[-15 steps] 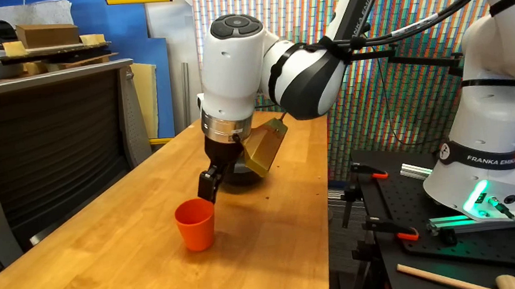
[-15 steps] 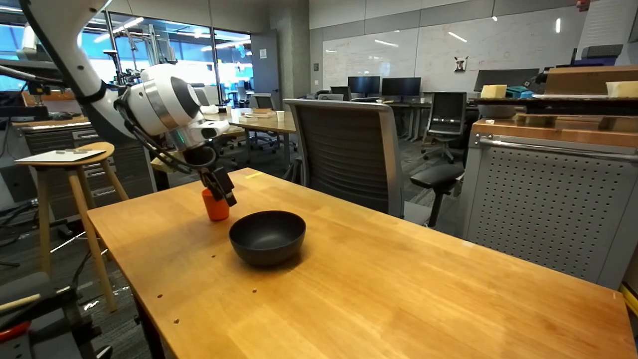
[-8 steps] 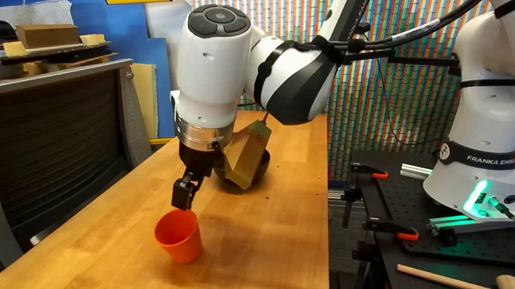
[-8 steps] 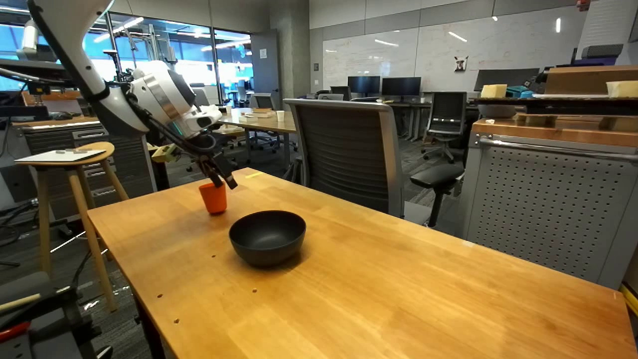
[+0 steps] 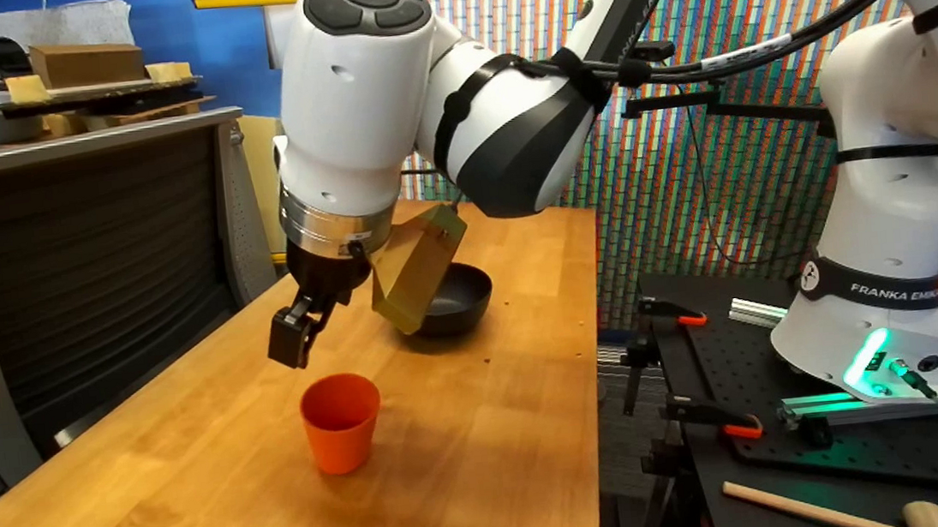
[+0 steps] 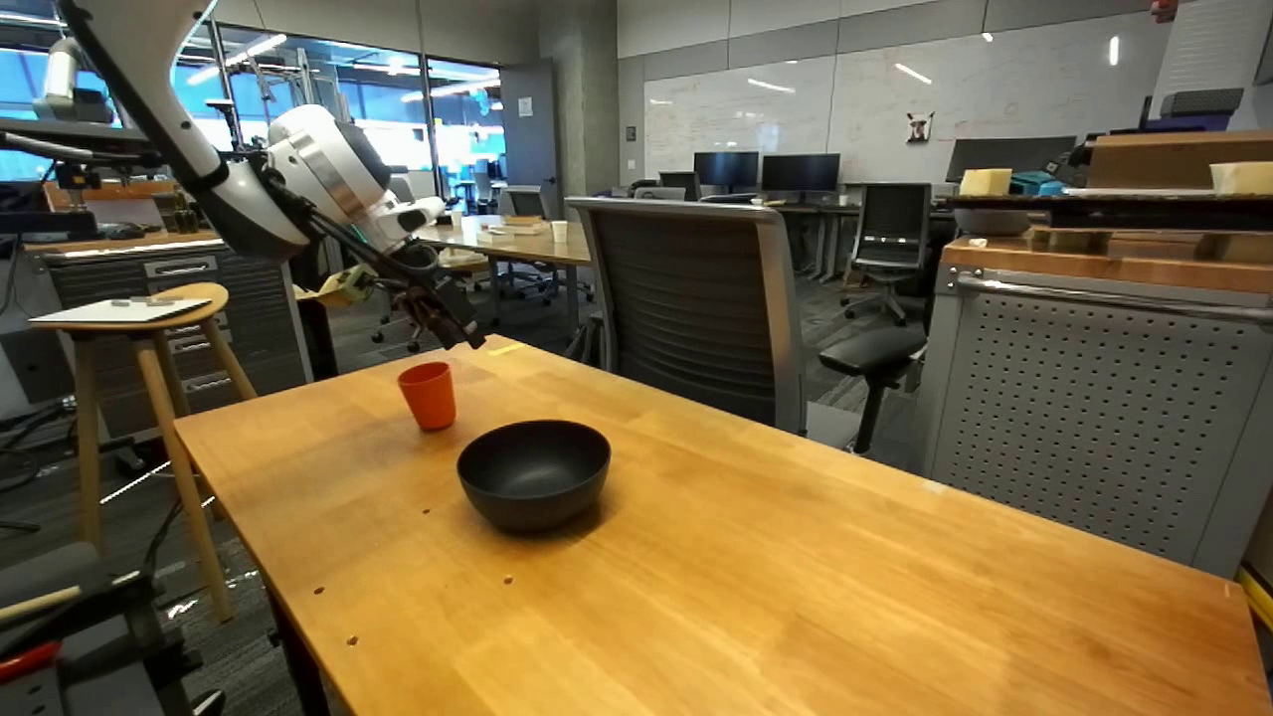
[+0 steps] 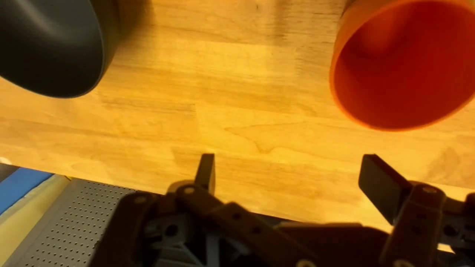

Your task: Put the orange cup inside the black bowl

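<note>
Tabletop point(image 6: 796, 577) spreads below my jaws and fills most of what they face in the wrist view. Past them, over its edge, stands an office chair point(image 6: 691, 308), which I could bump if I reached too far that way. My gripper point(image 7: 288, 167) hangs at a slant above the tabletop, jaws spread wide with nothing between them, so I judge the grasp not yet made. Off to one side of the jaws, well apart from them, sits the black bowl point(image 6: 534, 477); anything I carried across too low could catch its rim and shove it along. Toward the jaws' opposite side the orange cup point(image 5: 342, 424) stands upright on the tabletop, touching neither them nor the bowl. I take it to be light, so a glancing push could topple it, and a slanted pinch high on its tapered wall might let it slip. One finger pad point(image 7: 382, 187) lines up with the cup instead of passing outside it, the gap being off-centre; unless I shift sideways before advancing, I would likely strike the rim, or squeeze only air
</note>
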`<action>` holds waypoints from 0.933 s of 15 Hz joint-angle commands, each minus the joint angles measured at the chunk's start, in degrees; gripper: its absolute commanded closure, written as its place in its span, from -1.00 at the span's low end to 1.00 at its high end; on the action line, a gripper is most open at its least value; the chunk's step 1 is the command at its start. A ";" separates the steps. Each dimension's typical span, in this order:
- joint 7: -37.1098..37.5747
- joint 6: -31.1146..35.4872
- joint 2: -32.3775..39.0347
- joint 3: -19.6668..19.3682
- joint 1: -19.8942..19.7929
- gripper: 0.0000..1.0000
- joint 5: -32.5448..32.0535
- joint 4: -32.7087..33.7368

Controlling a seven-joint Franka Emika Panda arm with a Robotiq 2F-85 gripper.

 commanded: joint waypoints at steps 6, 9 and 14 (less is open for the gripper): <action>-5.04 -2.49 6.12 -0.44 -0.08 -1.00 8.11 0.86; -8.44 -0.67 9.98 -0.94 -0.24 -0.50 12.91 0.96; -16.62 -0.59 11.18 -1.01 0.37 0.14 22.66 1.40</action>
